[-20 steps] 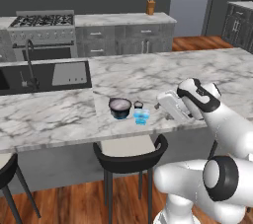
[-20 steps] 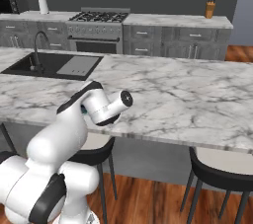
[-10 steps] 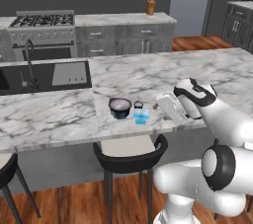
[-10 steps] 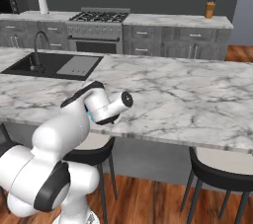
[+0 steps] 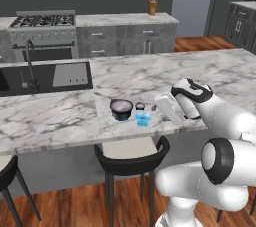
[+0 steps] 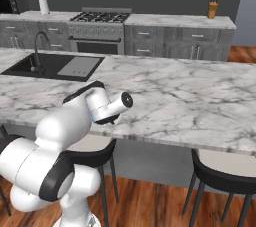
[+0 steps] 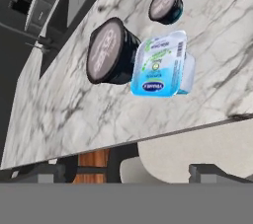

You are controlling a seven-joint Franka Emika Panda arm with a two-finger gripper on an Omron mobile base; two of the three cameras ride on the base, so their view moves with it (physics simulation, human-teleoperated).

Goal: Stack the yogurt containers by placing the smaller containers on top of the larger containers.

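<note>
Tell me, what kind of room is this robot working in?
A kitchen, rendered rather than real: a grey marble-topped island counter with a black sink and curved tap, a gas stove against the back wall, and dark bar stools below.

A: Entry, change of position: the arm's hand has edged left along the marble counter, nearer the light-blue cup.

B: Elbow?

A: In the right base view the forearm end has turned; its round cap has lifted and points more to the right.

B: Containers?

A: No change recorded. Whether the gripper stands open or closed cannot be told.
</note>
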